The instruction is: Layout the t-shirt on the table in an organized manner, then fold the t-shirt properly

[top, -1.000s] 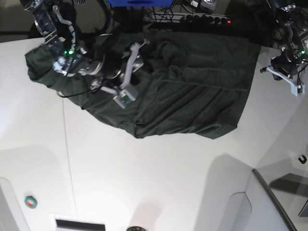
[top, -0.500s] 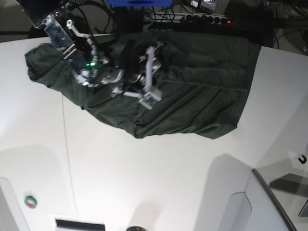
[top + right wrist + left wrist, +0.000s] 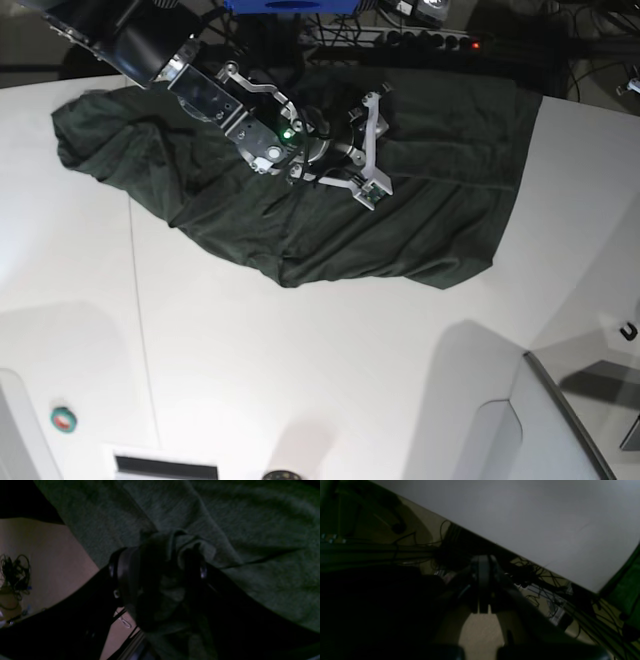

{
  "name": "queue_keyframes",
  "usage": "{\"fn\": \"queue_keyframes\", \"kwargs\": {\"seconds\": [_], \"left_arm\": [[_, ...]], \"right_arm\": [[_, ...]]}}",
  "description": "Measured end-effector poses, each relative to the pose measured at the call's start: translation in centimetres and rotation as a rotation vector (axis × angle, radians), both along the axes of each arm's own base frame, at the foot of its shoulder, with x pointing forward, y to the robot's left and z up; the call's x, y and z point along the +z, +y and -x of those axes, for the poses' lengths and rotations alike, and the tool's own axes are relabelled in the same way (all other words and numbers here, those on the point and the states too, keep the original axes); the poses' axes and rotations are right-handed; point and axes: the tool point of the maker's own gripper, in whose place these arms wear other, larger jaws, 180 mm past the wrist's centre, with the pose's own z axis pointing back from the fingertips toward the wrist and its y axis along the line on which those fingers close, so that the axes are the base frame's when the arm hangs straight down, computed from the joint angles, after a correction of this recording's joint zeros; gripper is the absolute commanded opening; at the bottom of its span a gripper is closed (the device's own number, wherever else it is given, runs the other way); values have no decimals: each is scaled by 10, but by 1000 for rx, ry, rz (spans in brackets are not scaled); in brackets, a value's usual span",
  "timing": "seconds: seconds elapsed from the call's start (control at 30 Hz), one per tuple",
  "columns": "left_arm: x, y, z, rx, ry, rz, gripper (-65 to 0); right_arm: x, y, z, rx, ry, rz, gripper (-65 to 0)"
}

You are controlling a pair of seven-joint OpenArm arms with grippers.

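Between right hand (image 3: 162,565) fingers — bunched fold of t-shirt (image 3: 420,190), not yet gripped; left hand (image 3: 483,580) shut, empty.

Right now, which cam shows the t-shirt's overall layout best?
Base view: the whole t-shirt lies rumpled across the table. The right wrist view shows a bunched fold below the open right gripper and only part of the cloth around it; the left wrist view catches just a green edge.
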Motion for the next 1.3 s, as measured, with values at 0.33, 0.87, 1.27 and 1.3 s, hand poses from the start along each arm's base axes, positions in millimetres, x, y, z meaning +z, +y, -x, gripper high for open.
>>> {"fn": "queue_keyframes", "kwargs": {"seconds": [0.33, 0.87, 1.27, 1.3], "left_arm": [[-2, -1, 8, -3, 19, 2, -650], [-7, -7, 11, -9, 25, 19, -650], [-12, -19, 3, -52, 10, 45, -650], [-13, -24, -1, -63, 1, 54, -650]], "right_arm": [[31, 12, -10, 6, -73, -77, -644], [125, 94, 3, 224, -190, -342, -635], [125, -49, -77, -63, -353, -144, -438], [117, -84, -91, -165, -342, -89, -446]]}}
